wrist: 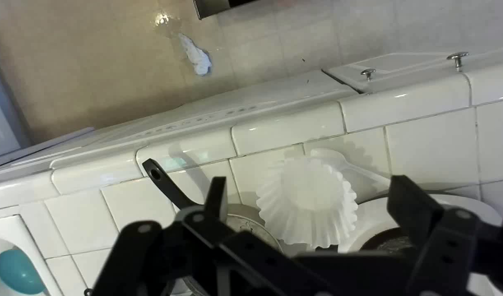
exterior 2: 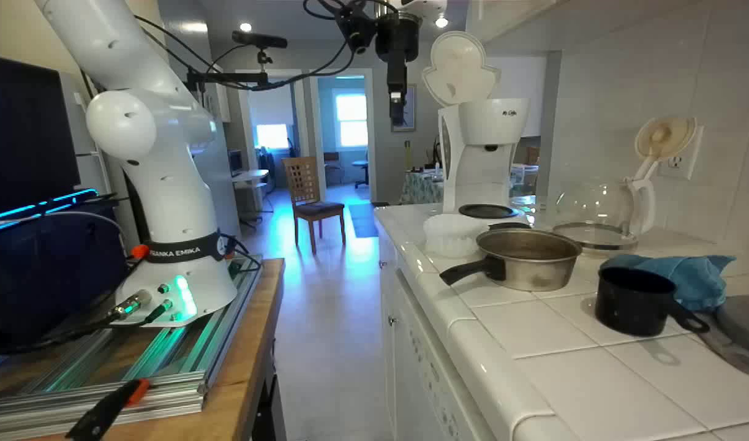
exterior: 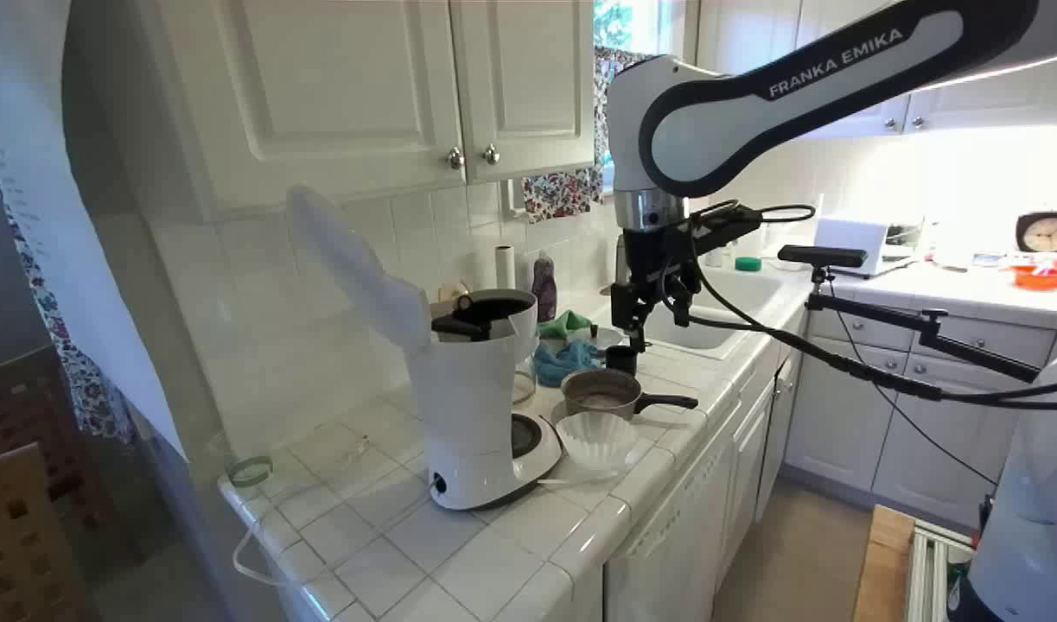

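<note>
Wrist view, left to right: sink (wrist: 8, 226) at the edge, teal rounded thing (wrist: 19, 271) in it, then a saucepan (wrist: 251, 226), handle toward the front of the counter (wrist: 432, 139). My gripper (wrist: 311, 193) hangs above the counter, jaws spread wide. Between them as I see it, well below, a white paper filter (wrist: 307, 201) stands open side up on the counter, just beside the saucepan; a white handled piece (wrist: 333, 156) pokes out past its rim. At right, the coffee maker (wrist: 368, 220). In an exterior view, left to right: base of my arm (exterior 2: 172, 288), wooden chair (exterior 2: 318, 208), coffee maker with its lid raised, glass coffee pot (exterior 2: 601, 211), black cup (exterior 2: 631, 300), blue cloth (exterior 2: 692, 278).
</note>
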